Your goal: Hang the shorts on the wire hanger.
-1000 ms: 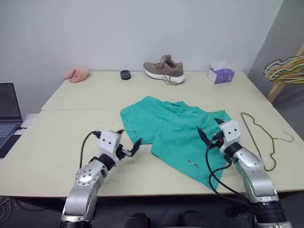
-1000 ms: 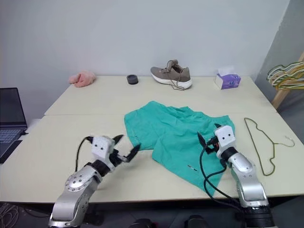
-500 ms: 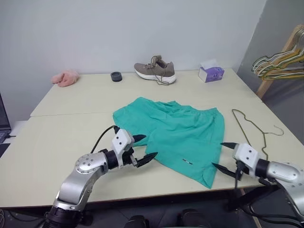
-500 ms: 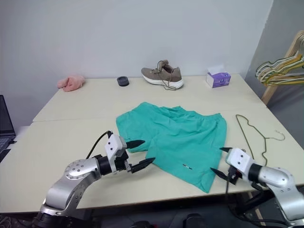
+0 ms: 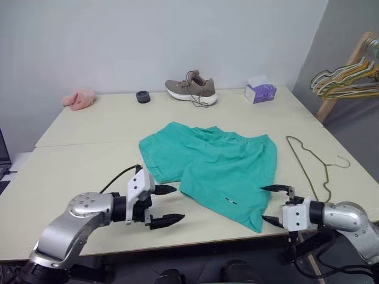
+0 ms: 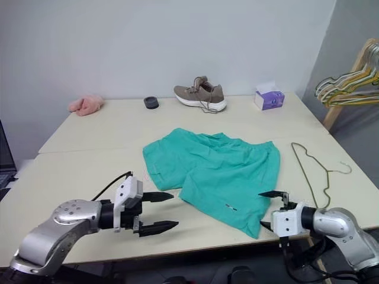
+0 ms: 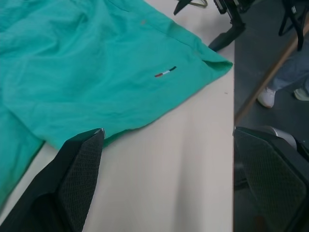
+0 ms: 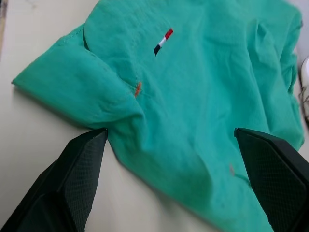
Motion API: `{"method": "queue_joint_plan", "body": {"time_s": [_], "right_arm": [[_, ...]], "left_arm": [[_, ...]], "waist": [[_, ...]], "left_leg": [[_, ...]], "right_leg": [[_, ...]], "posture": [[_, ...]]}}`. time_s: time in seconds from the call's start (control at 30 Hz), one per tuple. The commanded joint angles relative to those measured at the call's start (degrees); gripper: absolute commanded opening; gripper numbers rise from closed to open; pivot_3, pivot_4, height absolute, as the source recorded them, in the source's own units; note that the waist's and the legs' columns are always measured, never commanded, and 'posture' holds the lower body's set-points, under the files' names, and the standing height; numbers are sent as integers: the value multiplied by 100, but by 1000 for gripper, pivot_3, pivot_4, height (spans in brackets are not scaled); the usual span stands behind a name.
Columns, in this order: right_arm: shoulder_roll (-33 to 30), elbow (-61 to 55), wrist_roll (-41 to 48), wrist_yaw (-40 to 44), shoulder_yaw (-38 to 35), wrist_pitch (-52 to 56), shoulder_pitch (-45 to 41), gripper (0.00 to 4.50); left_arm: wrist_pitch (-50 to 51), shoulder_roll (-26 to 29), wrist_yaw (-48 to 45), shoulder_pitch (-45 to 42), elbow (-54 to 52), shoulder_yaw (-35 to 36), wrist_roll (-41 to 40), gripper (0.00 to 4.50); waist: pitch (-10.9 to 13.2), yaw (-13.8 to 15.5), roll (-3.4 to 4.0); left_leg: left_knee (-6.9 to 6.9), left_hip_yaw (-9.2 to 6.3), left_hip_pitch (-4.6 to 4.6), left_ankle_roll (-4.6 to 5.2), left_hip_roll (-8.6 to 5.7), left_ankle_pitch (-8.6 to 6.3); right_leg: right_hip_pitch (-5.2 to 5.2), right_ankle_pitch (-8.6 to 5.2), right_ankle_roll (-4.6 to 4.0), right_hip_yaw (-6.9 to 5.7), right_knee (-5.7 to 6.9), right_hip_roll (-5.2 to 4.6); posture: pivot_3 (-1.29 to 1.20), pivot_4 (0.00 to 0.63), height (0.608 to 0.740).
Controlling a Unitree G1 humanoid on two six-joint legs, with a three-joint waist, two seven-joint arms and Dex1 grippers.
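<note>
Nearest, at about 7 o'clock on the table (image 5: 71, 177): left gripper (image 5: 166, 205), fingers spread wide, pointing across toward the shorts (image 5: 213, 163), nothing between them — tips just short of the cloth's near left edge. At about 5 o'clock, by the table's front edge: right gripper (image 5: 267, 205), also spread wide and empty, aimed at the shorts' near corner, just beside the hem but not touching it as far as can be told.

At the centre of the table: shorts lying flat and a little rumpled, waistband toward 1 o'clock, legs running toward the left and front. Small dark-and-white mark (image 5: 228, 200) near the near hem; in the right wrist view an orange fleck (image 8: 138, 88) on the fabric.

At 3 o'clock, apart from the shorts: hanger (image 5: 308, 165) flat on the table, hook toward the right edge.

Farther back, along the wall edge from 11 to 1 o'clock: pink cloth (image 5: 78, 98), small dark round thing (image 5: 142, 96), shoe (image 5: 191, 89), tissue box (image 5: 260, 92).

Beyond the table at 2 o'clock — bunch of hangers (image 5: 346, 77) on a wooden rack.
</note>
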Motion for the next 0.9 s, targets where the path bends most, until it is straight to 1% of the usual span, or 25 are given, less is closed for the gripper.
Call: {"method": "queue_joint_plan", "body": {"time_s": [0.03, 0.1, 0.17, 0.3, 0.4, 0.47, 0.6, 0.7, 0.73, 0.77, 0.83, 0.9], "right_arm": [[170, -17, -65, -23, 277, -95, -125, 4300], [304, -125, 209, 73, 346, 99, -215, 3862], [418, -203, 454, 197, 411, 348, -311, 3248], [657, -250, 710, 447, 640, 658, -600, 1740], [1073, -274, 906, 680, 947, 1091, -1051, 633], [1442, -236, 947, 823, 1195, 1446, -1431, 21], [2226, 5, 742, 1015, 1770, 2307, -2163, 21], [3009, 399, 471, 789, 2116, 3172, -2722, 21], [3198, 490, 437, 731, 2165, 3411, -2843, 21], [3529, 625, 442, 584, 2167, 3825, -3019, 21], [4051, 750, 649, 583, 2162, 4638, -3267, 21], [4199, 769, 714, 726, 2216, 4899, -3396, 21]], "left_arm": [[10, 78, 18, -79, 76, 396, -158, 4500], [5, 78, 77, -93, 179, 562, -160, 4500], [26, 83, 152, -113, 305, 793, -195, 4500], [12, 168, 189, -107, 483, 1120, -163, 4500], [18, 309, 137, -59, 552, 1334, -146, 4500], [38, 410, 95, -26, 574, 1446, -143, 4500], [74, 583, 41, -11, 606, 1605, -158, 4500], [130, 713, -29, 37, 595, 1710, -184, 4500], [139, 743, -49, 57, 588, 1728, -184, 4500], [156, 765, -62, 80, 575, 1755, -193, 4500], [204, 792, -63, 133, 521, 1788, -220, 4500], [261, 778, -43, 197, 426, 1793, -239, 4500]], "waist": [[-1, 3, -2], [-3, 2, -7], [-1, 1, -4], [0, 8, -1], [2, 19, -4], [2, 18, -2], [4, 43, 2], [4, 93, 0], [4, 99, 1], [4, 114, 1], [3, 122, 1], [2, 130, 1]], "left_leg": [[0, 0, 1, 0, 0, 0], [-1, -3, 2, 0, 2, 0], [-2, -4, 2, 0, 2, 0], [-1, -5, 1, 0, 1, 0], [-2, -9, 1, 0, 3, 0], [-4, -11, 2, 0, 4, 0], [-10, -20, 2, -1, 6, 0], [-11, -28, -3, -4, 5, -2], [-12, -29, -8, -5, 5, -2], [-13, -28, -9, -5, 5, -2], [-13, -29, -26, -7, 4, -2], [-12, -30, -49, -9, 2, -1]], "right_leg": [[1, 0, 0, 0, 0, 0], [1, 0, 0, -1, 0, 0], [0, 1, 0, -2, 1, 0], [-1, 3, 3, -2, 3, -1], [-2, 3, 3, -4, 3, -1], [-3, 3, 2, -5, 5, 0], [-9, 2, -1, -12, 7, 2], [-21, 0, -4, -17, 6, 2], [-35, 1, -5, -17, 6, 2], [-47, 1, -5, -16, 6, 2], [-68, 5, -13, -15, 9, 2], [-97, 20, -35, -14, 15, 2]], "posture": [[-153, 0, 740], [-150, 0, 740], [-142, 0, 740], [-130, 0, 740], [-122, 0, 740], [-111, 0, 740], [-94, 0, 740], [-90, 0, 740], [-90, 0, 740], [-77, 0, 740], [-65, 0, 740], [-65, 0, 740]]}}
